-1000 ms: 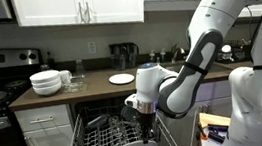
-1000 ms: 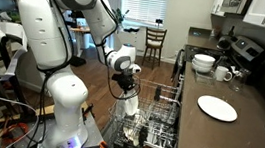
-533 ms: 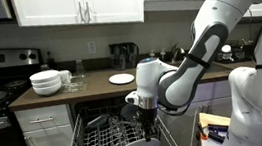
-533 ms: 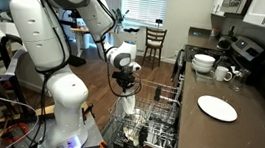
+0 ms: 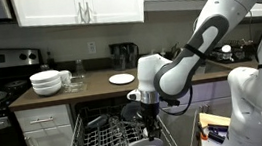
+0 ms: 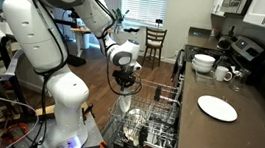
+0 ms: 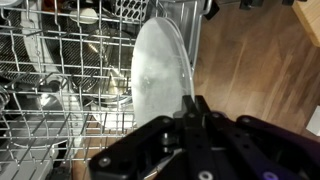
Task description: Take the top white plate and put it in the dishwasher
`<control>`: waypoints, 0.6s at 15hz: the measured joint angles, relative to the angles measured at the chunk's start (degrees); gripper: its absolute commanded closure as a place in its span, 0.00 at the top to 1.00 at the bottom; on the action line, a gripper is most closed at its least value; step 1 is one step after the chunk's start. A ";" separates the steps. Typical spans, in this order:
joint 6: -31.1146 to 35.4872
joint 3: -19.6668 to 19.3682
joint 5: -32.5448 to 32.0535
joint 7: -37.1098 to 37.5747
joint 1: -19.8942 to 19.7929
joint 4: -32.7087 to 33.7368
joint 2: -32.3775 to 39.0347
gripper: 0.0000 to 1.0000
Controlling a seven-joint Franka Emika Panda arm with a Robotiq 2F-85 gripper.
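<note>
Above the wire rack of the dishwasher, the gripper is clenching the top white plate by its rim, on edge. It is probably handling light, stiff, slick and breakable, so the rim is suiting the hold.

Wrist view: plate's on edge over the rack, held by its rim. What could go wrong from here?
1. The gripper jaws pinch the top white plate only at its rim, so it could pivot or slip out.
2. The plate hangs right beside the wires of the dishwasher rack. A descent that misses a slot might jam or chip it.
3. Opening the jaws before it seats between tines may let it topple.
</note>
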 measured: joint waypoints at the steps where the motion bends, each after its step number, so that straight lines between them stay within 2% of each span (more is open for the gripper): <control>1: -0.36 -0.34 0.30 -0.66 0.00 -0.02 0.00 0.01; 9: 0.02 -1.08 1.17 -3.03 -0.06 -0.15 0.57 0.01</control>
